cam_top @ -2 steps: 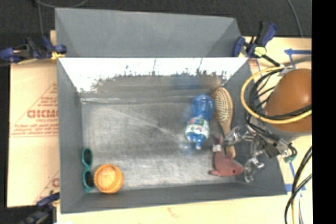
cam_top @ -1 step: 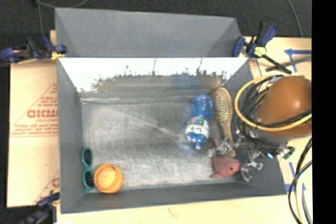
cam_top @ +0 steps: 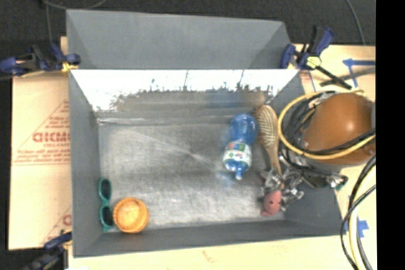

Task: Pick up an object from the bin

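Observation:
My gripper [cam_top: 283, 185] is low in the bin's front right corner, under the arm's orange cover. Directly at its tip lies a small pink thing [cam_top: 272, 202] on the bin floor; whether the gripper touches it I cannot tell. A wooden hairbrush [cam_top: 270, 136] lies lengthwise just behind the gripper, along the right wall. Left of the brush rests a clear blue plastic bottle [cam_top: 238, 147] with a white label, cap pointing to the front.
In the front left corner sit a round orange thing [cam_top: 131, 214] and green sunglasses [cam_top: 104, 202] beside it. The arm with its yellow and black cables hangs over the bin's right rim.

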Available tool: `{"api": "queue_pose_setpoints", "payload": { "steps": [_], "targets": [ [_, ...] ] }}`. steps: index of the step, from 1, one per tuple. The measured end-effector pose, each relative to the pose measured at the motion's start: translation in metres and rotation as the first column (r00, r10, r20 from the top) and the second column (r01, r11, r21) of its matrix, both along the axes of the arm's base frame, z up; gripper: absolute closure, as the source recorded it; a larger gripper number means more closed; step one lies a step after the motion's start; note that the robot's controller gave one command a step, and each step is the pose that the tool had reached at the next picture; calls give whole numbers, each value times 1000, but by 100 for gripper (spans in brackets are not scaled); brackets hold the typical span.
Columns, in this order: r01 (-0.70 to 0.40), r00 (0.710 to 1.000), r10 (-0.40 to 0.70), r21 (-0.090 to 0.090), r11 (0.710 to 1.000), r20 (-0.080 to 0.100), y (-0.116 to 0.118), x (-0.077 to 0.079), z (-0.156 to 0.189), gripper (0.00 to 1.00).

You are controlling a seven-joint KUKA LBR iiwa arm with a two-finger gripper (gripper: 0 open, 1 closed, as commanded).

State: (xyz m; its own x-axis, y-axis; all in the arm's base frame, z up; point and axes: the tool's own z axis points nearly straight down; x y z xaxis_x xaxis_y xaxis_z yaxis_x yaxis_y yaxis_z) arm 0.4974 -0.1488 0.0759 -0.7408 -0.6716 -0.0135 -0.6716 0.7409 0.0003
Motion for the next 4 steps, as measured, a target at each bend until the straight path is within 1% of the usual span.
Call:
{"api": "queue_pose_setpoints", "payload": {
  "steps": [2, 3, 4],
  "targets": [
    [0, 1000, 0, 0, 1000, -2, 0, -1, 4, 100],
    [-1, 1000, 1, -5, 1000, -10, -1, -3, 23, 100],
    [1, 1000, -1, -9, 1000, -5, -3, -1, 36, 100]
  ]
}}
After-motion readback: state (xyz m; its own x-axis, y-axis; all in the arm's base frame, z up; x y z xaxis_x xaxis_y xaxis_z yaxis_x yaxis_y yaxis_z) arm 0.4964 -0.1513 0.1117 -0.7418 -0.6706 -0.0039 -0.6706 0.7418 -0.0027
